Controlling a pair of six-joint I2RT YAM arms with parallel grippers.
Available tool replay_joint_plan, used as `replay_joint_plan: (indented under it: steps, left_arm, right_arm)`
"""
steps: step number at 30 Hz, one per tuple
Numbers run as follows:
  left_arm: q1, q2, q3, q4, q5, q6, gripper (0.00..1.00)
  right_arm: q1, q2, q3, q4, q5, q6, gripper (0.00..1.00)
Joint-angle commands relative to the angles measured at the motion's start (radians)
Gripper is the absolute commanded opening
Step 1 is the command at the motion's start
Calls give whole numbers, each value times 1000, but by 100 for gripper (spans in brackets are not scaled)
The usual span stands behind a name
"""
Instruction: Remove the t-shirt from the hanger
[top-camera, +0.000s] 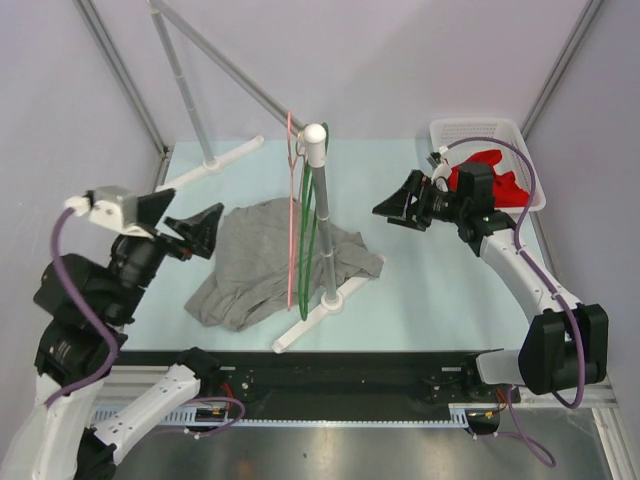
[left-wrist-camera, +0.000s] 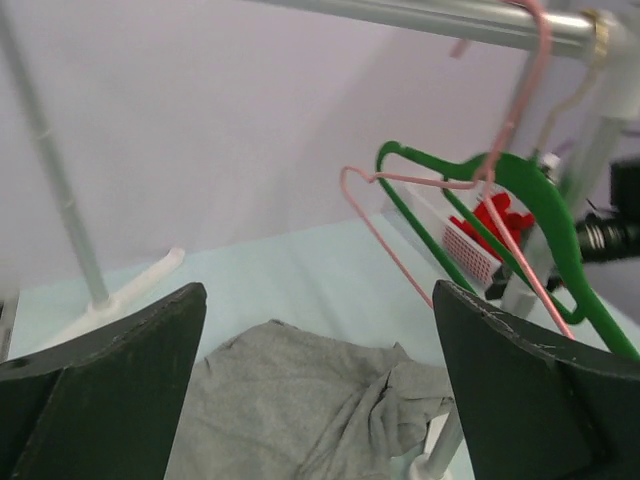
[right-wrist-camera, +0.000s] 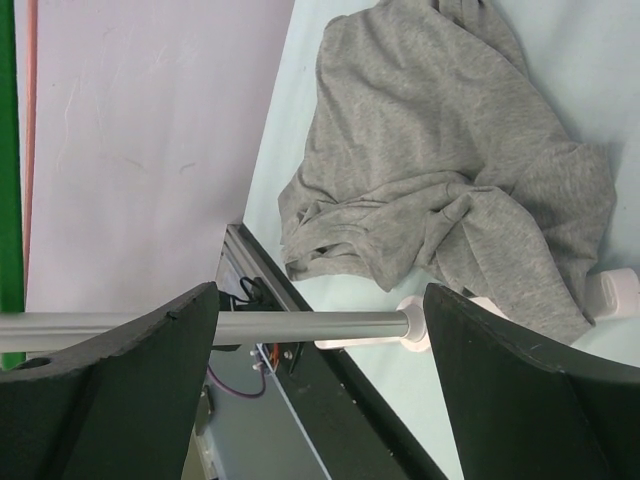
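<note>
Now, at far left, the left end effector (top-camera: 198, 232) hangs released, fingers spread with nothing between them, high up and well clear of the grey t-shirt (top-camera: 262, 265). The t-shirt lies crumpled on the surface (top-camera: 430, 300) around the foot of the rack (top-camera: 323, 215). I see a pink hanger (top-camera: 291, 200) and a green hanger (left-wrist-camera: 545, 205) hanging bare above it. Further right, the right end effector (top-camera: 395, 208) gapes empty too, near a white basket (top-camera: 520, 135) holding red cloth (top-camera: 490, 165).
</note>
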Motion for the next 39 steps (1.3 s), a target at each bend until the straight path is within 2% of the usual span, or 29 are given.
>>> replay_joint_plan:
  steps: [1, 5, 8, 10, 14, 15, 17, 19, 23, 26, 30, 33, 35, 39]
  left_arm:
    - [-6, -27, 10, -141, -390, -325, 100]
    - [-4, 23, -10, -273, -493, -462, 100]
    - [-1, 69, -25, -310, -498, -531, 100]
    - [10, 103, -50, -300, -454, -566, 100]
    - [136, 235, -97, -290, -245, -669, 100]
    - [158, 250, -137, -282, -180, -742, 100]
    - [197, 283, -177, -267, -161, -812, 100]
    - [214, 319, -237, -233, -119, -864, 100]
    - [232, 372, -376, -65, 5, -947, 100]
    - [232, 470, -406, 21, 89, -970, 100]
    - [226, 595, -388, 46, 155, -978, 100]
    - [185, 663, -380, 80, 100, -964, 100]
    - [146, 723, -354, 66, -5, -958, 100]
    - [94, 847, -302, 46, -114, -938, 100]
  right_arm:
    - [4, -7, 7, 14, 19, -12, 88]
    - [9, 9, 21, 16, 20, -13, 89]
    - [10, 6, 19, 8, 25, -16, 89]
    - [10, 1, 13, 0, 25, -22, 89]
    - [10, -19, -1, -10, 31, -36, 89]
    - [10, -28, -2, -23, 33, -39, 89]
    - [9, -36, -10, -33, 42, -53, 88]
    - [6, -51, -16, -43, 42, -58, 89]
    - [-2, -62, -36, -43, 40, -65, 89]
    - [-6, -65, -53, -38, 34, -61, 89]
    - [-8, -71, -79, -18, 33, -55, 89]
    - [-10, -76, -93, -14, 31, -55, 89]
    - [-11, -79, -99, -9, 33, -55, 89]
    - [-16, -82, -105, -11, 34, -53, 89]
